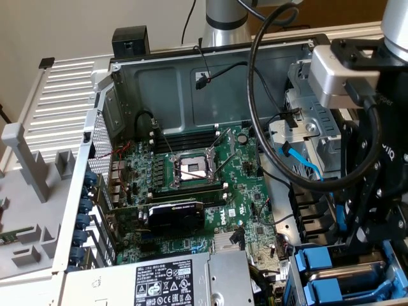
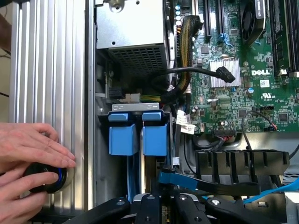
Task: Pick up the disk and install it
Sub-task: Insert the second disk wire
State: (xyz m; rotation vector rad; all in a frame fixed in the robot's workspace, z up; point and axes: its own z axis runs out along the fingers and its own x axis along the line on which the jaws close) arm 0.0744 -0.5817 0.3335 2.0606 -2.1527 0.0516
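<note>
My black gripper [image 1: 357, 223] hangs over the drive bay at the exterior view's right, inside the open computer case. Its jaws stand nearly together on a thin part seen edge-on, with a bright blue end and a dark side; this looks like the disk [image 2: 174, 179] in its blue carrier. The same blue edge shows as a strip [image 1: 340, 217] between the fingers. In the wrist view the gripper [image 2: 170, 198] sits just beside the bay. Two other blue carriers [image 2: 124, 135] [image 2: 154, 135] sit side by side in the bay [image 1: 319, 262].
A person's hands [image 2: 32, 144] rest on a black knob with a blue ring [image 2: 44, 177] on the ribbed silver panel [image 2: 46, 70]. The silver power-supply box [image 1: 159, 280], motherboard [image 1: 191, 172], a blue cable [image 1: 306, 167] and a black cable loop [image 1: 255, 95] crowd the case.
</note>
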